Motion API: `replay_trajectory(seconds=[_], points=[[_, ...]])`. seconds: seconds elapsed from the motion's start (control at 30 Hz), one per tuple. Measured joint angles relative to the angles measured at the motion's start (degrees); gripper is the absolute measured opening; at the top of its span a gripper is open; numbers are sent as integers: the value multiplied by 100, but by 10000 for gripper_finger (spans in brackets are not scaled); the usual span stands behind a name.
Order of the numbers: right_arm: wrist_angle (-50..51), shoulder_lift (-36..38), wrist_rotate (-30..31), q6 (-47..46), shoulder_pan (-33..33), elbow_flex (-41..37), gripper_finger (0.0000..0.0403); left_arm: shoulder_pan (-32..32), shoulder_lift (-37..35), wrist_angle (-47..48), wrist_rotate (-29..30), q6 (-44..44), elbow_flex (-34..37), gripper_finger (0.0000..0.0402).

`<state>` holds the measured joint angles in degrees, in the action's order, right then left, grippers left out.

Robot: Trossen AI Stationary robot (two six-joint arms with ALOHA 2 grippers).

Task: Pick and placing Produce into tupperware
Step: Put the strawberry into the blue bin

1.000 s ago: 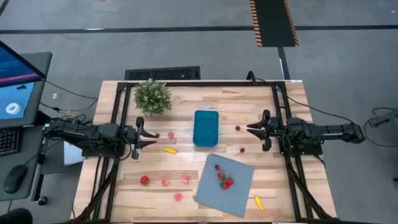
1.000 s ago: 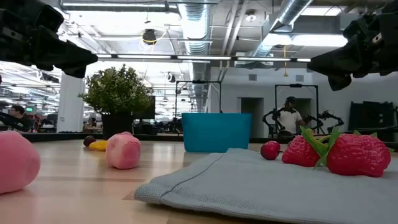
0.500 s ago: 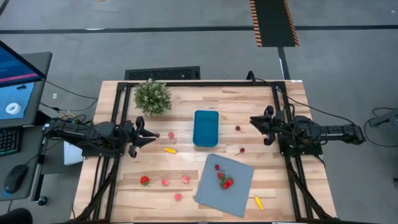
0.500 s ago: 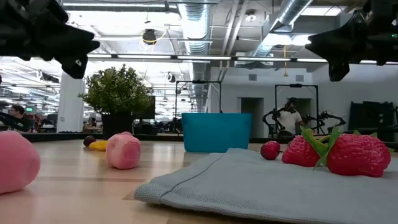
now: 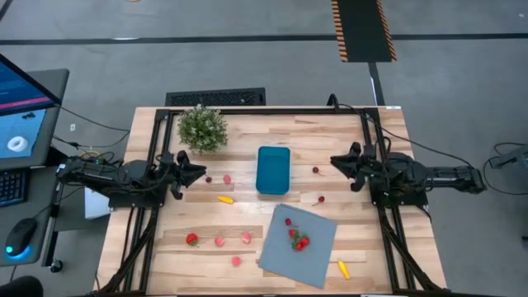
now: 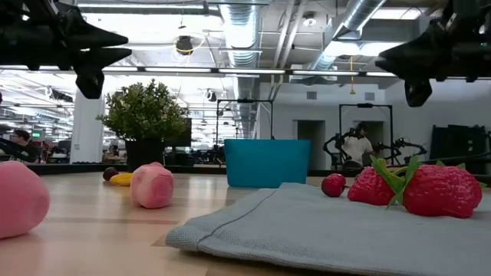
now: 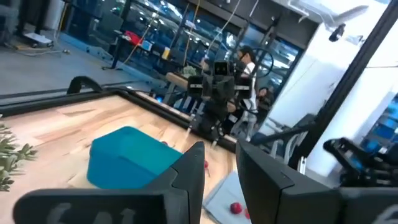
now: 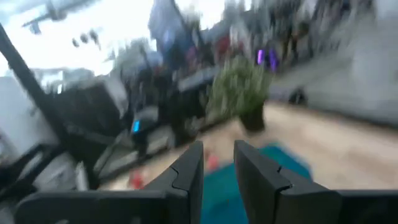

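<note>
1. Produce lies scattered around the tupperware [image 5: 273,170] at table centre: pink pieces [image 5: 227,179] at its 9 o'clock, a yellow piece [image 5: 224,199] at 8, strawberries [image 5: 298,240] on the grey sheet [image 5: 318,247] at 5.
2. Your left gripper [image 5: 196,171] is raised left of the 9 o'clock pieces, fingers slightly parted, empty; move over them, then descend squarely.
3. Your right gripper [image 5: 337,162], likewise empty, waits at 3 o'clock.

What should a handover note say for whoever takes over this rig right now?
Left gripper: empty, jaws slightly apart, raised near the potted plant.
Right gripper: empty, jaws slightly apart, raised right of the tupperware.
Produce: scattered on the table, some on the grey sheet.
Done: nothing visible in the tupperware.
Left: all pieces.
</note>
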<state>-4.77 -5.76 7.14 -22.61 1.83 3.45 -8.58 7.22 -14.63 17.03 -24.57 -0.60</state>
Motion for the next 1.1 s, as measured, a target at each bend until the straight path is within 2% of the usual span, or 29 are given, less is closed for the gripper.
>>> replay_trajectory(seconds=[0.1, 0.2, 0.27, 0.47, 0.7, 0.9, 1.1], points=[[513, -563, -331, -297, -124, 349, 111, -1, 2, 135, -68, 126, 0, 83], [585, -1383, -420, -308, -312, 792, 111, -2, 37, 333, -28, 171, 0, 83], [763, -2067, -442, -206, -440, 1295, 111, 0, 71, 369, -21, 170, -2, 83], [2221, -4447, -624, 174, -869, 2984, 111, 2, 144, 367, -19, 141, -2, 83], [3274, -6784, -1261, 165, -1428, 4531, 111, 4, 142, 402, 126, 141, -4, 83], [3666, -7923, -1483, -88, -1901, 5321, 111, 0, 142, 784, 94, 44, -4, 83], [3780, -8505, -1633, -583, -2359, 5764, 111, 0, 142, 944, -181, -213, -4, 83]])
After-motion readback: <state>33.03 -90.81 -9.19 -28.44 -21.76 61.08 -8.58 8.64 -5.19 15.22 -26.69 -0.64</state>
